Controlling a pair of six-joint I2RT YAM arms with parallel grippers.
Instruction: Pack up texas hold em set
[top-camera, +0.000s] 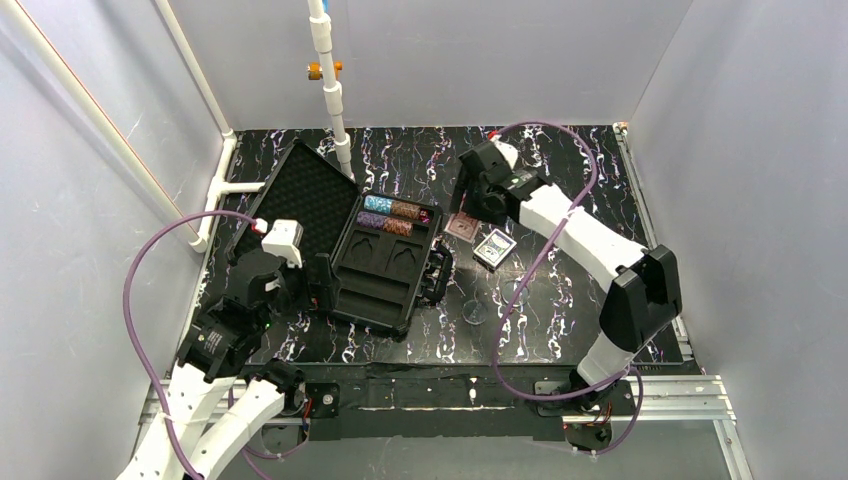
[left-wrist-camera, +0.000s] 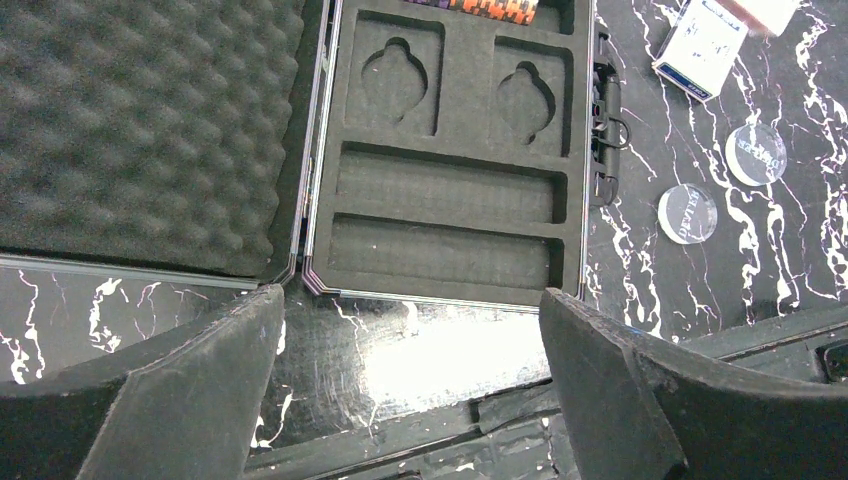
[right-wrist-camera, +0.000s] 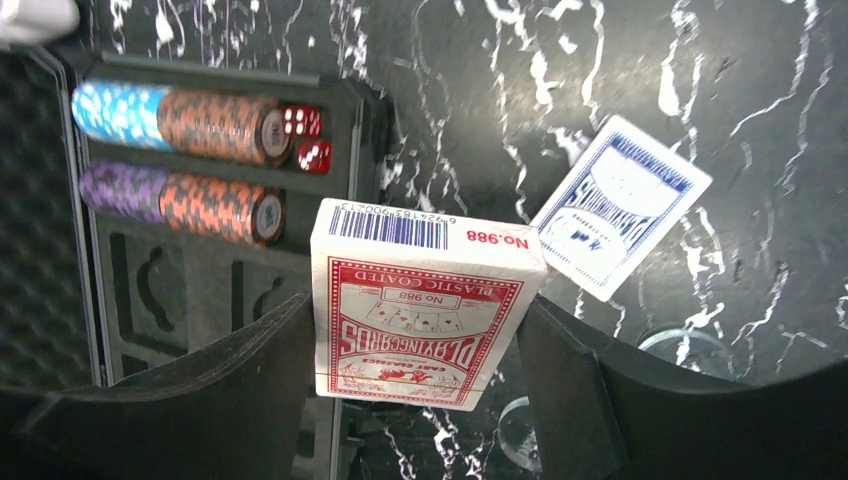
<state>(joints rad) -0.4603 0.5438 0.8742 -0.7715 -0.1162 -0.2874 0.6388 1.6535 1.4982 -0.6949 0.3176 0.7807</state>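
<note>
The right gripper (right-wrist-camera: 415, 335) pinches a red boxed card deck (right-wrist-camera: 415, 300) between both fingers. In the top view it sits right of centre, just beside the black hinged plastic case (top-camera: 385, 270), which lies open left of centre. Teal-and-brown and purple-and-brown chip stacks (right-wrist-camera: 200, 125) fill the tray's upper slots, next to two red dice (right-wrist-camera: 300, 122). A blue boxed card deck (top-camera: 495, 248) lies on the black marbled table (top-camera: 400, 155), lower right of the red one. The left gripper (left-wrist-camera: 410, 390) hangs spread wide at the case's lower edge.
</note>
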